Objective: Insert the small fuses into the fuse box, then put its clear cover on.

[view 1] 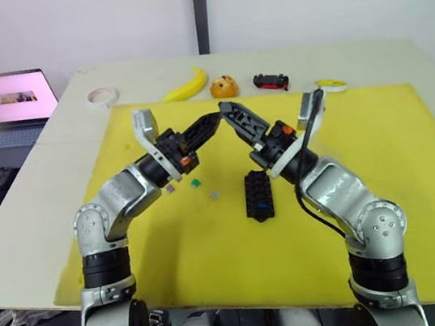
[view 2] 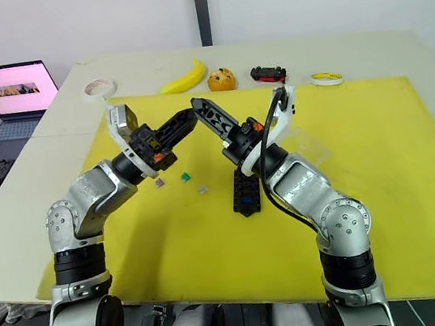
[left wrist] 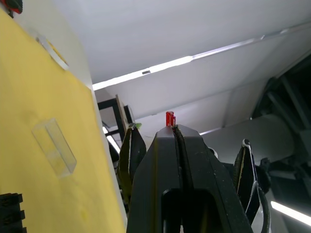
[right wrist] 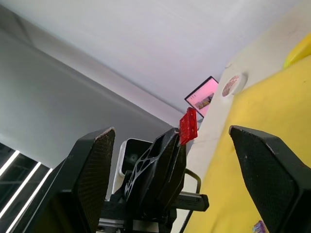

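A laptop sits open off the tabletop's left edge, against a plain white wall. The left gripper is raised above the yellow mat, jaws pinched on a red fuse whose tip pokes out, apparently offered for a handover. Below it three loose fuses lie on the mat. Facing it, the right gripper has its jaws wide, straddling the left tips as if to receive the fuse. The fuse box lies flat just beneath, one blue fuse seated. The clear cover rests further right. A banana, muffin, toy car and tape roll line the far edge.
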Available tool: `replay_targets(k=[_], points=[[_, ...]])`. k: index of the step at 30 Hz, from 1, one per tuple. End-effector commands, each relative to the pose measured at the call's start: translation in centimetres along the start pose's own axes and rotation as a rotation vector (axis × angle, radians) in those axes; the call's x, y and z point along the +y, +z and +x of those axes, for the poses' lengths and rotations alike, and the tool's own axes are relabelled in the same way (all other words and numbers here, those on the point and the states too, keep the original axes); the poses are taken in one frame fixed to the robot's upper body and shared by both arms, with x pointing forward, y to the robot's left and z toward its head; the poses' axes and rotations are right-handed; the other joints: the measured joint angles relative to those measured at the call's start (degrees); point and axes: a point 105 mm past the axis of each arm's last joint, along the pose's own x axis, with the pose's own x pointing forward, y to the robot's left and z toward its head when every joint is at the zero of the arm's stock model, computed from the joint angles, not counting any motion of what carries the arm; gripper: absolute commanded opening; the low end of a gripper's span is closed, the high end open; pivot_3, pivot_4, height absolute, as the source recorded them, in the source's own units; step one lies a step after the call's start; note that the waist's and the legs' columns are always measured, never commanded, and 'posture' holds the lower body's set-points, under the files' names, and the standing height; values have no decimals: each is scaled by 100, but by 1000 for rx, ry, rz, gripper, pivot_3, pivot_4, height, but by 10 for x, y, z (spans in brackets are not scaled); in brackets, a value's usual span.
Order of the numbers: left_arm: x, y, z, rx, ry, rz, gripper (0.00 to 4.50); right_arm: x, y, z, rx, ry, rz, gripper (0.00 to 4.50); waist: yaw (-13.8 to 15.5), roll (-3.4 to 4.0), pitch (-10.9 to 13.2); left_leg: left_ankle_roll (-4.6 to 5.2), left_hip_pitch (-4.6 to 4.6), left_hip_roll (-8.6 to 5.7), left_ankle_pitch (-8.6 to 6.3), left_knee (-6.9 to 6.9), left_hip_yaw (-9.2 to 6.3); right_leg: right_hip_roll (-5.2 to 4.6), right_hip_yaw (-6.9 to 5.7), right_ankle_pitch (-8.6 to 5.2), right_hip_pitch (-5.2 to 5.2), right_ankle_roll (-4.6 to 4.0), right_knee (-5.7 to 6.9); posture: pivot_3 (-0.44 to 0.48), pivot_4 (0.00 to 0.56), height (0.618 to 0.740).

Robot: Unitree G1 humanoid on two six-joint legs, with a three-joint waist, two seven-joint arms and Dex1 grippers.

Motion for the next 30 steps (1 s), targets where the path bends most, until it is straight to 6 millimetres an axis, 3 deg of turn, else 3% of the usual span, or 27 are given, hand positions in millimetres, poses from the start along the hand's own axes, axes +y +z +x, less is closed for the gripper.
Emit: replay_targets(k=[1, 19, 22, 26, 30], points=[[-13, -1, 1, 3, -44, 24, 0, 10, 3, 2, -9, 32, -35, 2815, 0, 0, 0, 0, 0, 0, 0, 0, 0, 0, 0, 0, 0, 0, 0, 0, 150, 740], [-14, -4, 3, 5, -46, 19, 0, 7, 8, 2, -46, 14, -52, 2815, 0, 0, 0, -1, 0, 0, 0, 0, 0, 1, 0, 0, 0, 0, 0, 0, 150, 740], [-14, -5, 3, 7, -45, 20, 0, 7, 8, 2, -47, 12, -51, 1980, 0, 0, 0, -1, 0, 0, 0, 0, 0, 1, 0, 0, 0, 0, 0, 0, 150, 740], [-13, -6, 3, 9, -41, 21, 0, 9, 8, 2, -49, 22, -48, 63, -3, 0, 0, -1, 0, 0, 0, 0, 0, 1, 0, 0, 0, 0, 0, 0, 150, 740], [-12, -6, 2, 7, -33, 17, 0, 12, 8, 1, -51, 38, -47, 63, -1, 0, 0, -1, 0, 1, 0, 0, -1, 2, 0, 0, 0, 0, 0, 0, 150, 740]])
